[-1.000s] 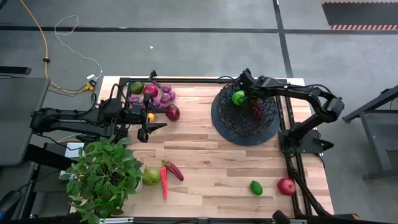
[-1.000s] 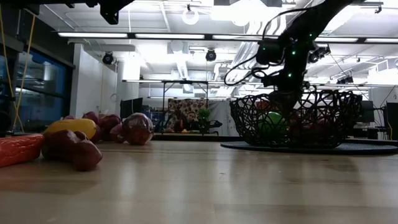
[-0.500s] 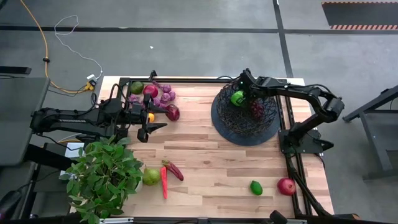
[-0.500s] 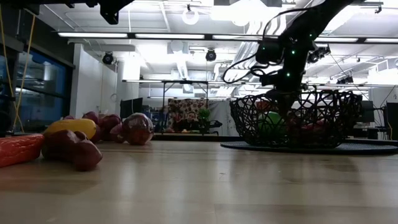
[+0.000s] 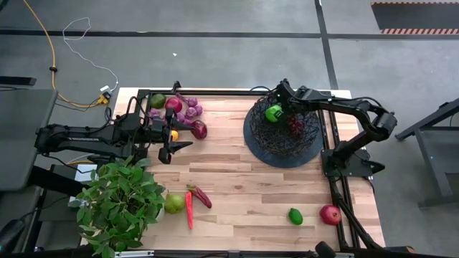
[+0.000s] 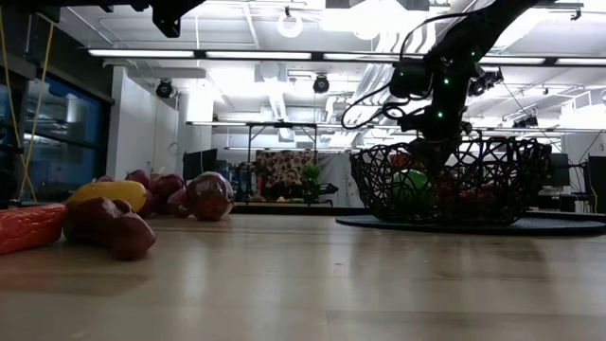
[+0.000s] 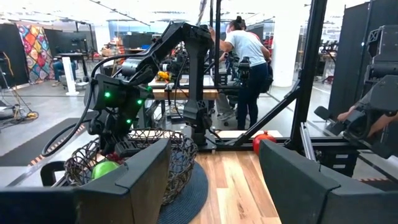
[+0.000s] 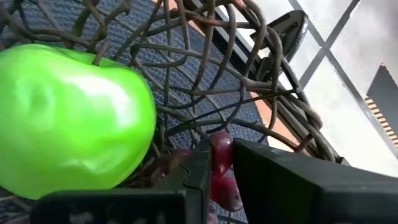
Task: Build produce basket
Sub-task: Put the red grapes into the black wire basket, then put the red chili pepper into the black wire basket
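The black wire basket (image 5: 259, 145) stands on its dark round base at the table's far right. My right gripper (image 5: 285, 112) reaches down into it, next to a green apple (image 5: 274, 112) (image 8: 68, 118) that lies inside. Its fingers are nearly together, with dark red grapes (image 8: 221, 155) showing between them. My left gripper (image 5: 172, 148) hovers open over the table's left side, touching nothing. More produce sits at the far left: purple grapes (image 5: 188, 112), red apples (image 5: 199, 130) and an orange (image 5: 173, 134). My right gripper is shut on the grape bunch (image 8: 222, 163) inside the basket, a grape pinched between its two fingers. It comes slanting down from the table's far right. The bunch's lower part (image 5: 295, 126) lies on the basket's mesh; the fingers hide the rest of the contact.
A leafy potted plant (image 5: 118, 204) stands at the near left corner. Beside it lie a green fruit (image 5: 174, 203) and red chillies (image 5: 193, 201). A lime (image 5: 295, 216) and a red apple (image 5: 330, 213) lie near the right near edge. People stand beyond the table (image 7: 249, 56).
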Robot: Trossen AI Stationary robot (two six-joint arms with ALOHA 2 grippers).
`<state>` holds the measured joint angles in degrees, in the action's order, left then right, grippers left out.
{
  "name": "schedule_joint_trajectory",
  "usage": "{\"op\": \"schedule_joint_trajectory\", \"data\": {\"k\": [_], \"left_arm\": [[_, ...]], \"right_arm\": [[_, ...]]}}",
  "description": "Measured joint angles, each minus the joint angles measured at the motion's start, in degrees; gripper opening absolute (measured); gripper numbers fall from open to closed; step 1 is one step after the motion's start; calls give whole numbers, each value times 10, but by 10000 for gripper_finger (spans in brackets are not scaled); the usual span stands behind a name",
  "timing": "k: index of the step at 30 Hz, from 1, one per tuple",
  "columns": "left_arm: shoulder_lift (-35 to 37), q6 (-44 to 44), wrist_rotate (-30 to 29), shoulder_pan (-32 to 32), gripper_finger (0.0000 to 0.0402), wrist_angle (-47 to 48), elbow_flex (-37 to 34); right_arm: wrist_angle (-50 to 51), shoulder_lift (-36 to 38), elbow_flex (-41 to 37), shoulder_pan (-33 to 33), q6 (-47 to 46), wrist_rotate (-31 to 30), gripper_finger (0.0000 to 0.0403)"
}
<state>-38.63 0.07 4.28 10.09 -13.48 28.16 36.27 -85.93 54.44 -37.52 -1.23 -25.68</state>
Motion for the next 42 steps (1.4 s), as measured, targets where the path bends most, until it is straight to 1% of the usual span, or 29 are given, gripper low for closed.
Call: {"op": "schedule_joint_trajectory", "data": {"k": [6, 9, 13, 18, 20, 22, 23, 26, 29, 32, 35, 37, 40, 42], "left_arm": [[0, 1, 0, 0, 236, 0, 0], [0, 1, 0, 0, 236, 0, 0], [0, 0, 0, 0, 236, 0, 0], [0, 1, 0, 0, 236, 0, 0], [0, 1, 0, 0, 236, 0, 0], [0, 1, 0, 0, 236, 4, 0], [0, 1, 0, 0, 236, 4, 0], [0, 1, 0, 0, 236, 4, 0], [0, 1, 0, 0, 236, 4, 0], [0, 1, 0, 0, 236, 4, 0], [0, 1, 0, 0, 236, 4, 0], [0, 2, 0, 0, 236, 7, 0], [0, 20, -1, 0, 236, 22, 0], [0, 30, -7, 0, 236, 33, 0]], "right_arm": [[-5, 0, 0, 0, 0, 19, 45], [-8, 0, 0, 0, -2, 18, 56], [-10, 0, 0, 0, 0, 8, 103], [-9, 6, 0, 5, 41, -87, 179], [-9, 22, 0, 8, 53, -95, 202], [-4, 47, 0, 14, 54, -73, 220], [-1, 63, 0, 17, 52, -53, 225], [-15, 128, -15, 32, 42, 40, 233], [-74, 214, -71, 62, 14, 131, 234], [-167, 308, -156, 108, -26, 189, 234], [-263, 389, -236, 162, -70, 218, 234], [-330, 429, -274, 196, -94, 230, 234], [-425, 469, -312, 241, -94, 232, 234], [-467, 480, -320, 262, -71, 233, 234]]}}
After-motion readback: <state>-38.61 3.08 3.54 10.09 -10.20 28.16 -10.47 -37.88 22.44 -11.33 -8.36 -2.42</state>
